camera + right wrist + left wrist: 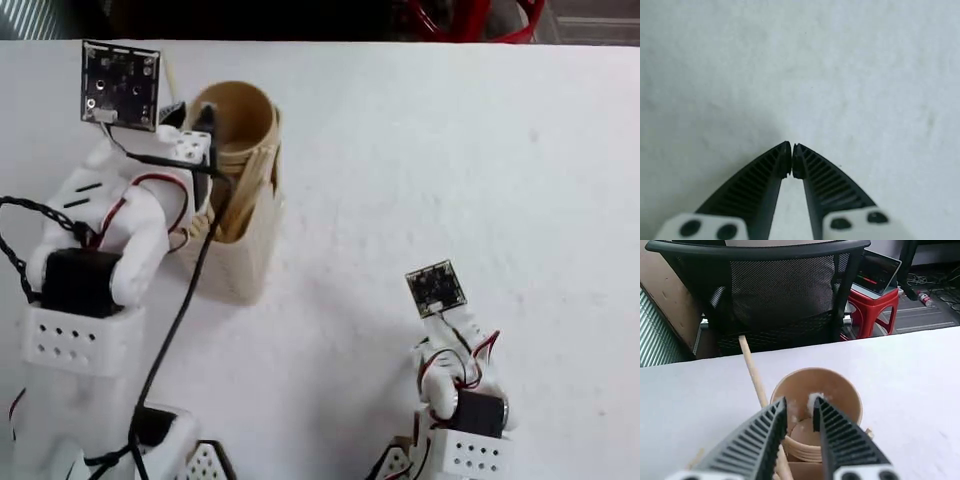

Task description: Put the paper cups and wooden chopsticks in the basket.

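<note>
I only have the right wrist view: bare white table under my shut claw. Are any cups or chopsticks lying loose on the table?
Observer: One chopstick, left of the basket. The tan paper cups sit stacked inside the cream rectangular basket, in front of the left arm.
Operator: And the other chopsticks?
Observer: The other wooden chopsticks stand leaning in that basket beside the cups, with their ends sticking out past the rim.
Operator: Where is the other arm?
Observer: The left claw hangs just above the mouth of the stacked cups, slightly open.
</note>
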{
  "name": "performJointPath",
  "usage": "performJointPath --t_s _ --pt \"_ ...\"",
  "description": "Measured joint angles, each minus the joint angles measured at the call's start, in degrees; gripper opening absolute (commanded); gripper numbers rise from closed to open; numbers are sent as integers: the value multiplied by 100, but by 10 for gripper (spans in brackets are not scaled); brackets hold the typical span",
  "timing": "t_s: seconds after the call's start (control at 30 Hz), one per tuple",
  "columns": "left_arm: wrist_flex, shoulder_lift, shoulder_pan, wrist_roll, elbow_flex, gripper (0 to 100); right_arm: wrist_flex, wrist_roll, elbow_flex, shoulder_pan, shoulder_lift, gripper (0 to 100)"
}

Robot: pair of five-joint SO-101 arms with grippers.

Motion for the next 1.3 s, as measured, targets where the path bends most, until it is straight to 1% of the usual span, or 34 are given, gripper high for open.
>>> performJointPath --t_s 0.13,0.23,0.33,0.43,0.53,0.63,0.77,0.9,1.03,1.1,1.17,1.23,1.3 --pt "0 -44 -440 -448 0 109 0 0 0 0 0 19" --pt "79 -510 -958 -659 -35 109 0 0 0 0 0 19" --pt "193 -932 -1723 -809 -246 109 0 0 0 0 0 19" --pt "264 -1046 -2673 -1363 -334 109 0 0 0 0 0 19" --pt "281 -501 -3402 -2224 -246 113 0 0 0 0 0 19" --pt "281 554 -4070 -2971 -9 113 0 0 0 0 0 19" --pt "281 2127 -4756 -3719 9 114 0 0 0 0 0 19" --pt "281 3534 -4897 -4563 9 114 0 0 0 0 0 19" --pt "281 4466 -4870 -5222 9 114 0 0 0 0 0 19" --pt "237 4791 -4774 -5345 9 115 0 0 0 0 0 19" --pt "105 5073 -4607 -5371 9 136 0 0 0 0 0 19" --pt "-62 5284 -4484 -5354 9 165 0 0 0 0 0 19" --pt "-273 5415 -4396 -5231 9 172 0 0 0 0 0 19"
